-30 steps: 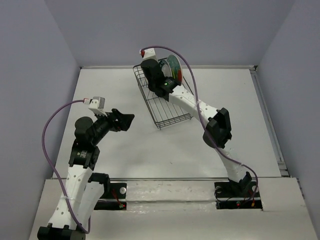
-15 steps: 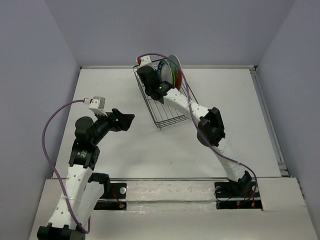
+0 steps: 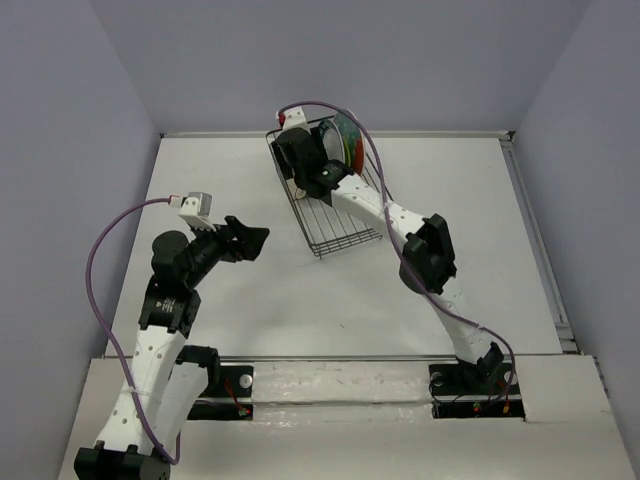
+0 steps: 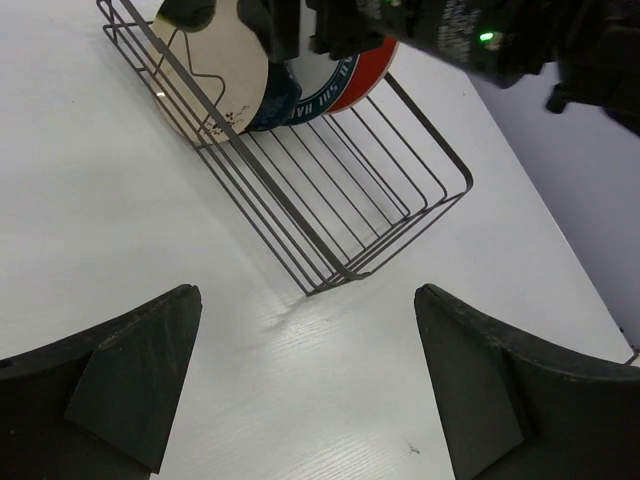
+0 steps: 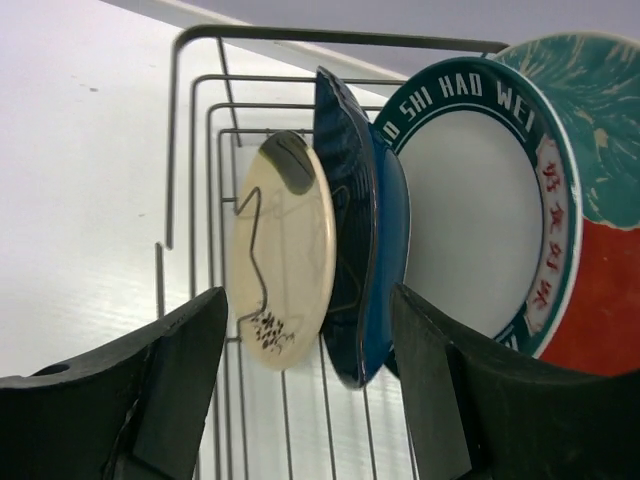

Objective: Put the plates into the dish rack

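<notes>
The dish rack holds several plates on edge at its far end. From left to right stand the cream plate with a black mark, the dark blue plate, the white lettered plate and the red-and-teal plate. My right gripper is open just in front of the cream and blue plates, and its fingers touch neither. From above it hangs over the rack beside the plates. My left gripper is open and empty over the table, short of the rack's near corner.
The rack's near half is bare wire. The right arm reaches over its far end. White table lies around the rack, with walls at the back and sides.
My right gripper has opened and shifted slightly left and lower at the rack's far end. The plates stand in the rack on their own. The left arm has not moved.
</notes>
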Available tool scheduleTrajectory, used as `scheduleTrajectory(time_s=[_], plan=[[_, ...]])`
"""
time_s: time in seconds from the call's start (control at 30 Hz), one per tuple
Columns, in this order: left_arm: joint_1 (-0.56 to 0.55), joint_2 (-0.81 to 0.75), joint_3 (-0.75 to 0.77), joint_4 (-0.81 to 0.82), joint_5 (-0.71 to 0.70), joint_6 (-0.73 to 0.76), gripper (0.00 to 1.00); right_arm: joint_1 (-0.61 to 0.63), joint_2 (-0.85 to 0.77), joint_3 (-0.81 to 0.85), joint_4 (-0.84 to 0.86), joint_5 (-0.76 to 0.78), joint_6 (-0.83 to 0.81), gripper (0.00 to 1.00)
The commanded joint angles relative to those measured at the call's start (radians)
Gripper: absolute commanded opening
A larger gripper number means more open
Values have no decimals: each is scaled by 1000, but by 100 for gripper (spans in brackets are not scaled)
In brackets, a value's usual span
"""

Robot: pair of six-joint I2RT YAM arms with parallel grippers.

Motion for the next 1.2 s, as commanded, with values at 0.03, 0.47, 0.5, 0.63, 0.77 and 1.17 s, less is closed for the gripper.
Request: scheduleTrajectory(time_s=[0.03,0.47,0.5,0.63,0.77,1.17], plan=[[19,11,39,33,4,7,99,-6,-333,-167,62,-137,78,72],[49,-16,-1,111,129,-21,99,-6,-1238,-1223,263,-206,219,100],[49,-24,-7,116,131,-25,99,-6,-1289,-1271,260,-194,243,100],[43,-62,-14,127,132,-48,99,-6,-1545,-1482,249,-140,317,100],[43,-110,-28,122,162,-88,99,-6,-1743,-1635,240,-65,389,100],[43,-150,-62,205,220,-200,99,-6,-1822,-1603,201,-42,371,100]])
